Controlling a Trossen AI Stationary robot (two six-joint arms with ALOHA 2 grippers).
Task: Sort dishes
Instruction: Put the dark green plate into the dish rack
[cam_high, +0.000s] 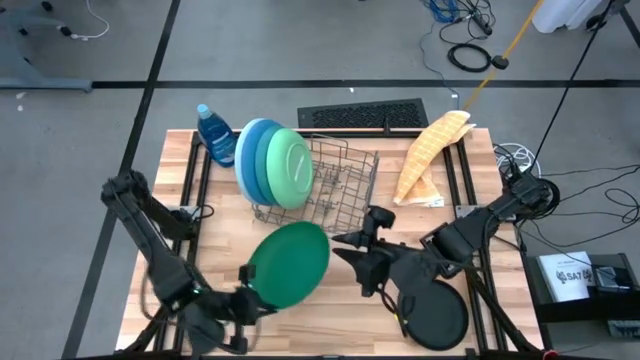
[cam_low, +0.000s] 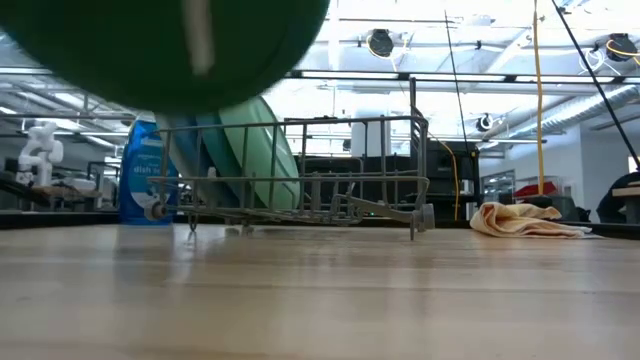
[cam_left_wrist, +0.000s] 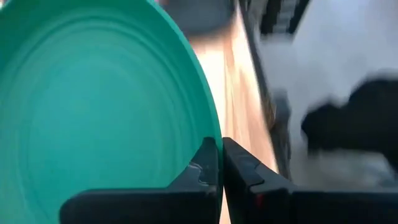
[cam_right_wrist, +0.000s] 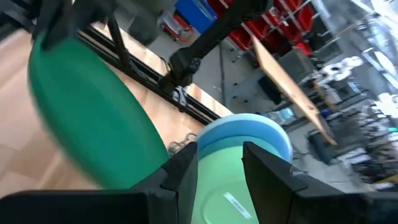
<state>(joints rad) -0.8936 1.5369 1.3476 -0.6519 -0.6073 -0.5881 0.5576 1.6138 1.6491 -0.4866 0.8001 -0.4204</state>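
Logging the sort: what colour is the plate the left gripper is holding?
Green; the plate, pinched at its rim by the left gripper, shows best in the high view.

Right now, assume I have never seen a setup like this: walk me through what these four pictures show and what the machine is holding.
This is a robot with two dark arms at a wooden table, each ending in a two-finger gripper.

One picture looks straight down on the table. One looks level across the tabletop. The other two come from cameras on each arm's wrist.

On the table stand a grey wire rack with three plates leaning upright in it, a blue soap bottle beside it and a yellow cloth.

The left gripper is shut on the rim of a green plate, held lifted off the table. The right gripper holds nothing; its fingers stand apart, pointing towards the rack.
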